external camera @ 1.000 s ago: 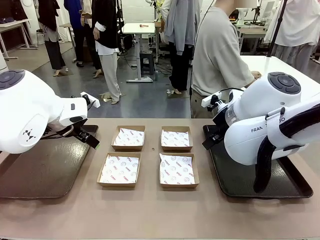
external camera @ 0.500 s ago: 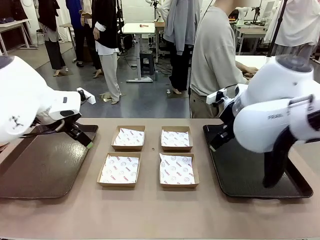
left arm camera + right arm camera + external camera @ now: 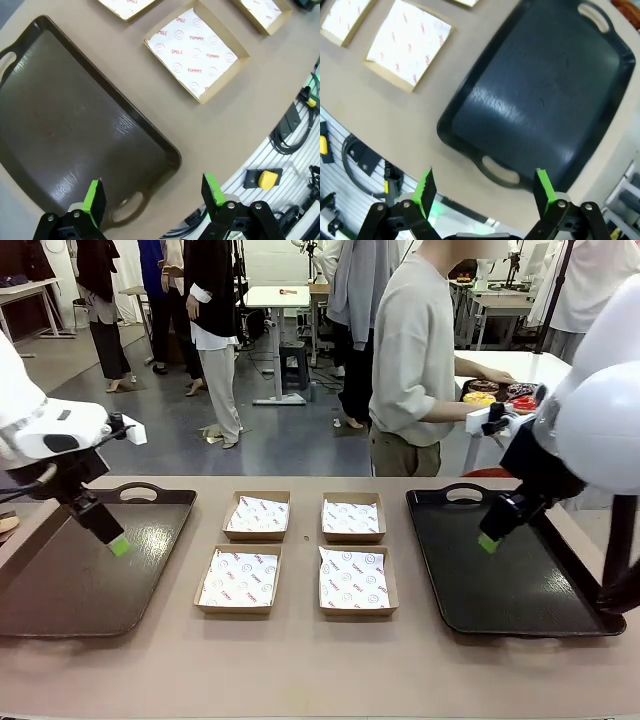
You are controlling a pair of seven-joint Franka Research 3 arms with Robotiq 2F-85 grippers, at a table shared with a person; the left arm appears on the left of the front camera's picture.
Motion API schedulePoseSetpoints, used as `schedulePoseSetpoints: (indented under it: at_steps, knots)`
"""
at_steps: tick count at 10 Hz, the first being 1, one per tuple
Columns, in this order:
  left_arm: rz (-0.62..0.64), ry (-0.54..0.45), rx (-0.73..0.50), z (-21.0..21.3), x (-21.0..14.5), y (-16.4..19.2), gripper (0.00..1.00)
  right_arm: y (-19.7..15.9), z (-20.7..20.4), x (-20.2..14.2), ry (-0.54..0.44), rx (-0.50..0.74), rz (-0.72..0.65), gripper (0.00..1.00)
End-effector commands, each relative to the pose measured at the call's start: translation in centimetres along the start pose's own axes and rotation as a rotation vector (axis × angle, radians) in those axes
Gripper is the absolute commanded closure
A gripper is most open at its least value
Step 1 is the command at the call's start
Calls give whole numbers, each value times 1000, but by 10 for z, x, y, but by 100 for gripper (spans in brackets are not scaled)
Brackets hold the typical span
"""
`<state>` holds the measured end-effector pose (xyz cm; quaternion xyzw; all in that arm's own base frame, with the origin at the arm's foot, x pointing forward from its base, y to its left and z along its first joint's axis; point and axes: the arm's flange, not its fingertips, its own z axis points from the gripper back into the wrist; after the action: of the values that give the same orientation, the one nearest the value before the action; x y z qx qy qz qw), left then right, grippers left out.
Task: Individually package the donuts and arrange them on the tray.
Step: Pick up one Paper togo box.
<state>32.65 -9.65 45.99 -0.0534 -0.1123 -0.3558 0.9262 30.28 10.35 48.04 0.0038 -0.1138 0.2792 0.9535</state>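
l gripper (image 3: 152, 192) is hovering over l tray (image 3: 75, 125) w/ jaws wide apart, gripping nothing; r gripper (image 3: 485, 187) doing likewise over r tray (image 3: 540, 100). person (image 3: 415, 350) standing by donuts (image 3: 497, 393).

1. "SMILE" and "YUMMY", in red capitals, repeat across the white paper liner (image 3: 192, 50) of the cardboard box (image 3: 227, 75) that lies straight ahead of the left gripper (image 3: 152, 190).
2. Small red smiley faces are printed between those words on the same paper liner.
3. Two farther liners (image 3: 262, 10), at the far edge ahead of the left gripper, carry red print that is cut off and too small to read.
4. Ahead of the right gripper (image 3: 485, 189), off to its left-finger side, a blurred liner (image 3: 410, 42) bears red print that cannot be read.
5. On the desk (image 3: 300, 670) between the two grippers, four printed liners (image 3: 240, 578) show red marks too small to read.
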Motion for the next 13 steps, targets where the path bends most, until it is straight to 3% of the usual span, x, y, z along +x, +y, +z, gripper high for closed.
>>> schedulePoseSetpoints:
  at_steps: [1,5,7,9,11,13]
  knots:
    - [-7,-5,15,-10,7,3,0,2,-9,10,-20,4,16,0]
    - [-4,4,7,-4,3,-1,0,1,-2,3,-6,-3,6,0]
    - [222,-148,-182,9,-8,25,0,-38,13,-20,-183,482,-177,0]
    - [381,-299,-487,17,-35,48,0,-86,17,-56,-359,805,-358,0]
    - [469,-337,-681,21,-58,70,0,-116,19,-93,-432,1008,-430,0]
    - [549,-321,-844,25,-83,89,0,-136,11,-126,-452,1079,-478,0]
